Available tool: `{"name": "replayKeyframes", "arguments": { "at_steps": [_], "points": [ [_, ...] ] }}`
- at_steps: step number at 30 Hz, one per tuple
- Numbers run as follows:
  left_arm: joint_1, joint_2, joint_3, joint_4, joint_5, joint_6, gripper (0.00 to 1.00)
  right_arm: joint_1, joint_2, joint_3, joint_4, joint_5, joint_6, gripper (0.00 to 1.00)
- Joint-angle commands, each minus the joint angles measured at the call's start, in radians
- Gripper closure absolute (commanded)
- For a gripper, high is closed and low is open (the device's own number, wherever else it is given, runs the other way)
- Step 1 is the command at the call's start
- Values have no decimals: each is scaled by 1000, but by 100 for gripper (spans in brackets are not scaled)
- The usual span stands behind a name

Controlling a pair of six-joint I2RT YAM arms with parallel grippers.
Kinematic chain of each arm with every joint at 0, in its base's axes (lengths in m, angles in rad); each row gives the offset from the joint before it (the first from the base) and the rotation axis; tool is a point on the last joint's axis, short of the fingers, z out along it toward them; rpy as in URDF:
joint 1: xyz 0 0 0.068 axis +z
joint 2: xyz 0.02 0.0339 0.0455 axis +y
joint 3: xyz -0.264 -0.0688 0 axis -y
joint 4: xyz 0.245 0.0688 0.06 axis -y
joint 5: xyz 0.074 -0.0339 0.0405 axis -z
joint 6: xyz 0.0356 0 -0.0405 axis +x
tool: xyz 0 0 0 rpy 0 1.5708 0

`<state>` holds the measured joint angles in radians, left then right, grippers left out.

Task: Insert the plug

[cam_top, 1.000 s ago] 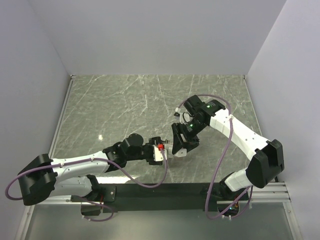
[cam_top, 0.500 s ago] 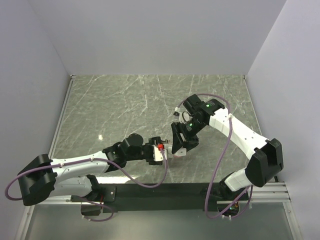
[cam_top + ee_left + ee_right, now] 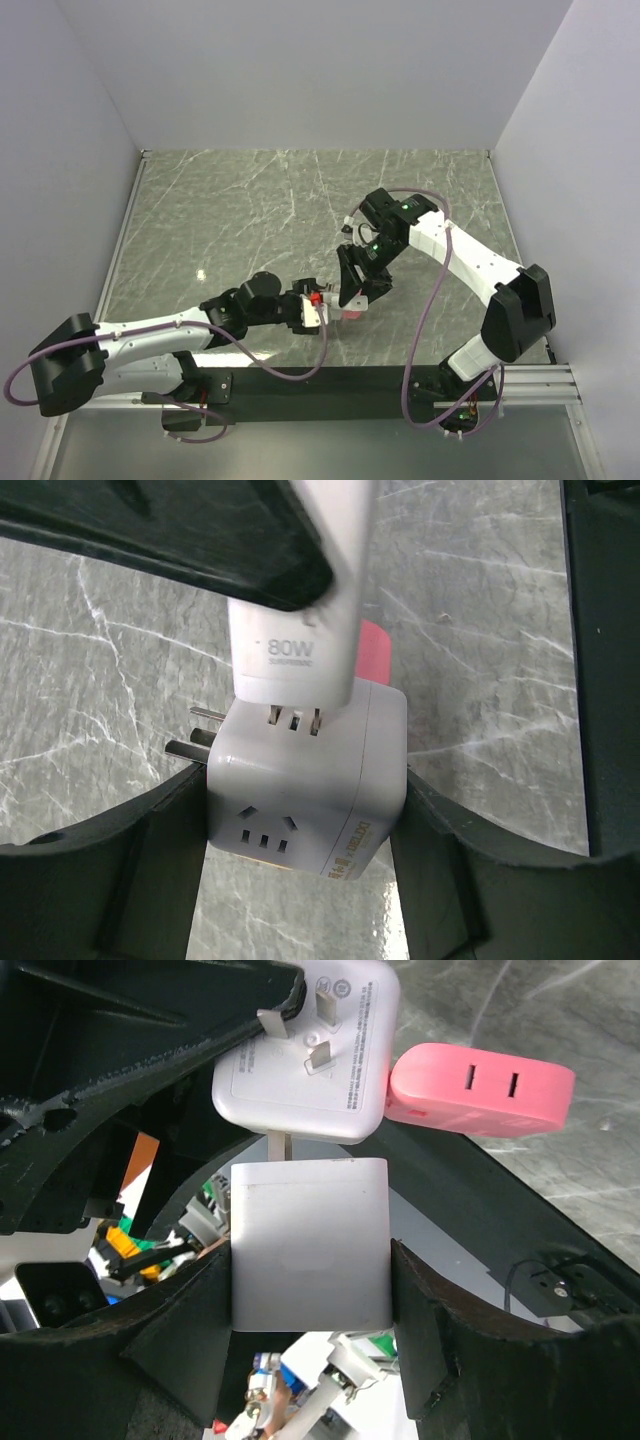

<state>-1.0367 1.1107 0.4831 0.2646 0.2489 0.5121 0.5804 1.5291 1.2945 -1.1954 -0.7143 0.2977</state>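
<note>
My left gripper [image 3: 312, 310] is shut on a white cube socket adapter [image 3: 300, 765], one finger on each side. The adapter has metal pins on its left side and a pink part [image 3: 373, 652] behind it. My right gripper [image 3: 352, 292] is shut on a white 80W charger plug [image 3: 310, 1245]. In the left wrist view the charger [image 3: 295, 650] stands right above the adapter's top face, its prongs [image 3: 293, 720] at the slots with a short length still showing. In the right wrist view the adapter [image 3: 305, 1055] lies just beyond the charger, with the pink two-slot part [image 3: 480, 1085] beside it.
Both grippers meet above the near middle of the grey marble table [image 3: 250, 210]. Pale walls stand on three sides. The black base rail [image 3: 320, 385] runs along the near edge.
My right gripper has hardly moved, with the charger still close to the adapter. My left gripper has shifted slightly, still holding the adapter.
</note>
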Motion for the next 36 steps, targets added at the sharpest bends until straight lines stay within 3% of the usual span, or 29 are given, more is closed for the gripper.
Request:
{"name": "replayKeyframes", "arguments": {
  "at_steps": [1, 7, 14, 26, 36],
  "points": [
    [-16, -94, 3, 191, 93, 0, 99, -1, 22, 51, 33, 49, 4, 100],
    [-16, -127, -18, 249, 116, -32, 99, -1, 28, 66, 54, 82, 26, 100],
    [-17, -33, 38, 254, 118, -86, 99, -1, -10, 66, 88, 148, 55, 100],
    [-10, 52, 84, 332, 4, -179, 99, 1, -116, -23, 171, 246, 98, 100],
    [-6, 12, 43, 401, 65, -213, 99, 2, -139, -77, 227, 259, 115, 100]
  ]
}}
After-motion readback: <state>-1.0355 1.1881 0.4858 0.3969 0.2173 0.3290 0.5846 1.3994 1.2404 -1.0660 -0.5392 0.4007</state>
